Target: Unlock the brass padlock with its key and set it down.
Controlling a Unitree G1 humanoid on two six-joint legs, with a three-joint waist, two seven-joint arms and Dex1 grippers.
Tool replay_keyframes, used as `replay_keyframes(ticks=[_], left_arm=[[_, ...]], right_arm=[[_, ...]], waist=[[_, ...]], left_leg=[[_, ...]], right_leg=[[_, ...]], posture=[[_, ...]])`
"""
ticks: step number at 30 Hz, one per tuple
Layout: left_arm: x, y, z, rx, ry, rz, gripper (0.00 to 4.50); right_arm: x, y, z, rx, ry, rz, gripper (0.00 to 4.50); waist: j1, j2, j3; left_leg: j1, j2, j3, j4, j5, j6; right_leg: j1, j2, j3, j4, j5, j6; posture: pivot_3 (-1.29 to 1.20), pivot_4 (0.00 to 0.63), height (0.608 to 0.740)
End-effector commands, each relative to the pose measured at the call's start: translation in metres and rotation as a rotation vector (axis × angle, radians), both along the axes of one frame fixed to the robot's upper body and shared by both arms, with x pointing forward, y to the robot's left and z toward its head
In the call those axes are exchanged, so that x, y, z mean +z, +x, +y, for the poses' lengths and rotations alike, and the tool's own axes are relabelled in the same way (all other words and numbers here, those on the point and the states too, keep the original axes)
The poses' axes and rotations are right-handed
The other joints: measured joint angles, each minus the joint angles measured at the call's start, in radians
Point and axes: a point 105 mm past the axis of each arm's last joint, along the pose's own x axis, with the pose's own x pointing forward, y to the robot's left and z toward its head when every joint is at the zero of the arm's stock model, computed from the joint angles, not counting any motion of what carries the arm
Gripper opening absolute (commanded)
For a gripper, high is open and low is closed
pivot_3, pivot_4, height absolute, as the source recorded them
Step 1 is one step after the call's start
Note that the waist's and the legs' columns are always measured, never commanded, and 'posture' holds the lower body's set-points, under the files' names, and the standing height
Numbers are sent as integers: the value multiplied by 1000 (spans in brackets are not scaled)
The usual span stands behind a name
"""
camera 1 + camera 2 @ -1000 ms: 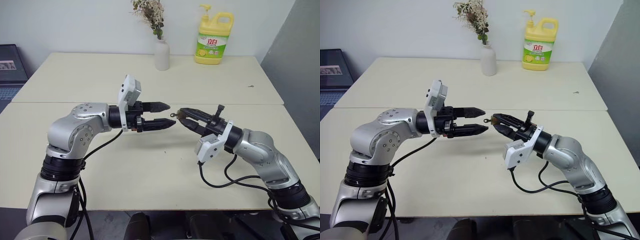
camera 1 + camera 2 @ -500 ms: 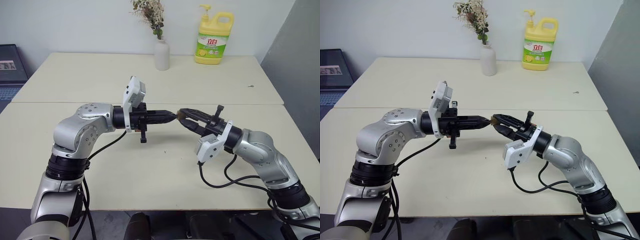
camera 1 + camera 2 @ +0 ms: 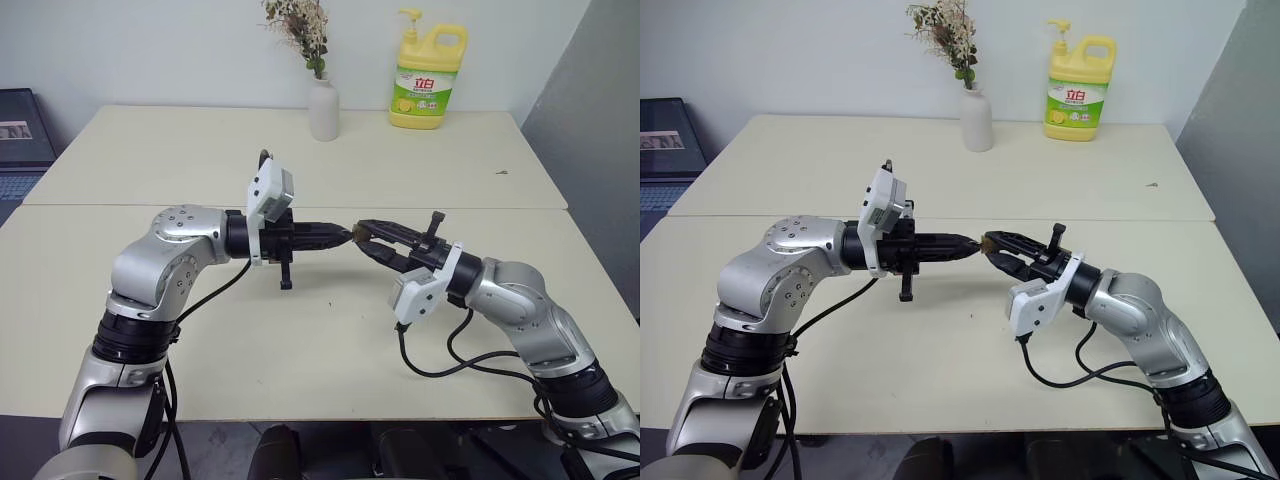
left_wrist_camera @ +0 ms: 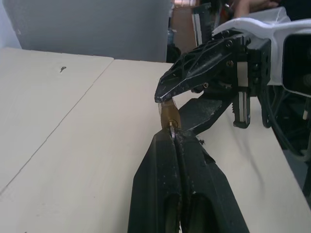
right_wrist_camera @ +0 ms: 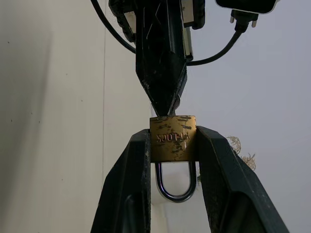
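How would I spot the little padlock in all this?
Look above the near table, where the two black grippers meet tip to tip. The brass padlock sits clamped in the right gripper. It is a tiny yellow-brass square with a silvery shackle, far smaller than the yellow soap bottle behind.

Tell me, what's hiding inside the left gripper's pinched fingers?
The left gripper is shut on the key, whose silvery tip pokes out, touching the brass padlock. The rest is covered by the fingers.

Brass padlock [image 5: 172, 138] in midair, shackle closed, silvery key [image 4: 171, 136] at its keyhole end.
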Motion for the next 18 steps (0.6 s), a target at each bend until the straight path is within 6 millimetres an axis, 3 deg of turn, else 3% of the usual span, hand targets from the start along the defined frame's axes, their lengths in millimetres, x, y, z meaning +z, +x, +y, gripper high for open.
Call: replay_keyframes(ticks=[1,12,18], left_arm=[[8,-11,-5,-79,32,-132,0],[2,-10,-4,-144,166,-474,0],[2,-8,-4,-116,127,-400,0]], right_arm=[[10,-6,3,26,19,-24,932],[8,-5,3,20,26,6,932],[8,-5,3,18,32,11,932]], waist=[[0,0,0],[1,0,0],[1,0,0]], left_leg=[[0,0,0,0,0,0],[0,0,1,0,0,0],[0,0,0,0,0,0]], right_leg=[[0,0,0,0,0,0],[0,0,0,0,0,0],[0,0,0,0,0,0]], posture=[[0,150,740],[0,150,740],[0,150,740]])
